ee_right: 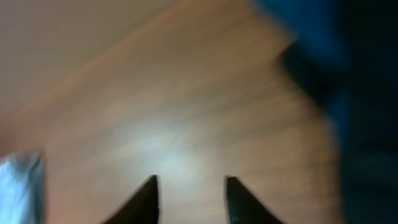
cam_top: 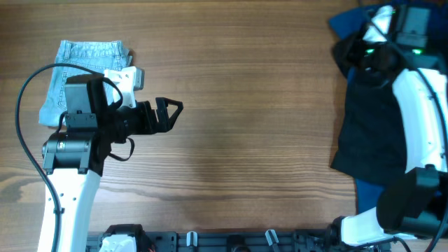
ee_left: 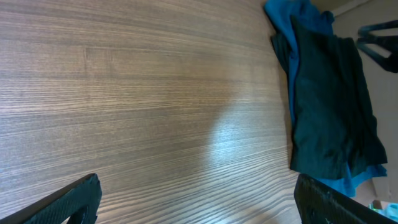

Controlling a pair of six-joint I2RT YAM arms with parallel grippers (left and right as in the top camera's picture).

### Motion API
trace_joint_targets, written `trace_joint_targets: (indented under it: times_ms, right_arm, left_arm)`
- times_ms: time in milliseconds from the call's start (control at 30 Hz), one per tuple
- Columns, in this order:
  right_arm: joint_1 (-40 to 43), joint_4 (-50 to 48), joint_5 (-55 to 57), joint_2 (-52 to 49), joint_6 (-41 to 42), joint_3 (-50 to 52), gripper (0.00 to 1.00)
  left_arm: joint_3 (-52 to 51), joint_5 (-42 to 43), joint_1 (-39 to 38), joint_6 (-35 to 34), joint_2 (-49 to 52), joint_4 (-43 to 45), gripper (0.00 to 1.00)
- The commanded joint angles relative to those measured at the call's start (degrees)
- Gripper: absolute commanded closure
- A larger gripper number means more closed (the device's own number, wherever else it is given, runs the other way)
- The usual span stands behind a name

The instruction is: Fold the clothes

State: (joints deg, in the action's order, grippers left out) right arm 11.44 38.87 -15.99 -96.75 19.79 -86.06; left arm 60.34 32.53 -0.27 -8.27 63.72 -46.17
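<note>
1. The bench: a wide stretch of bare wood is seen in the middle. The clothes are parked at its two ends, so no folding is being done out in the open right now.
2. Blue garment: found at the far right edge, mostly buried under the black one. Only rumpled bits are seen poking out at the top and bottom. It's judged unfolded, so this one's left to do.
3. Black shorts: laid on top of the blue garment as a long, loose slab with wavy edges. Whether a fold has been put in can't be told from here. It doesn't look neat enough to be called finished.
4. Denim shorts: set at the far left corner as a small tidy rectangle, partly hidden by the left arm. These are reckoned done.
5. Left tool: held over bare wood just right of the denim, well apart from the dark pile. Its jaws are spread wide and nothing is gripped.
6. Right tool: moving fast over by the dark pile. In the blurry wrist view its two fingers are seen parted, with only wood between them. Nothing is grasped, and the dark cloth sits off to one side.

So roughly one of three is sorted, and the two big pieces are yet to be handled, lol.
</note>
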Motion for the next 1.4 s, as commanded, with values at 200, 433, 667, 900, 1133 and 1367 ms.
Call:
trace_joint_targets:
  times_ms: [200,433,667,900,1133,1367]
  right_arm:
    - [17.9,-17.7,5.7,-13.4,1.3,-0.7,0.56]
    - [19.6,-21.8,5.8,-23.7,-4.2,-7.3,0.49]
    - [20.2,-18.3,13.7,-30.6,-6.4,-18.4,0.44]
    - [20.2,-19.5,15.6,-34.5,-22.6,-18.3,0.18]
    - [20.5,-24.3,16.3,-37.5,-22.8,-18.3,0.1]
    - [20.8,-27.5,17.9,-40.6,-28.8,-18.3,0.34]
  left_arm:
    - [1.1,1.1,-0.3,-1.4,-0.8,0.3,0.0]
    - [1.1,1.1,-0.3,-1.4,-0.8,0.3,0.0]
    - [1.1,1.1,-0.3,-1.7,-0.7,0.2,0.0]
    - [1.1,1.1,-0.3,-1.7,-0.7,0.3,0.0]
    - [1.1,1.1,-0.3,-1.7,-0.7,0.3,0.0]
    - [1.1,1.1,-0.3,-2.7,-0.7,0.3,0.0]
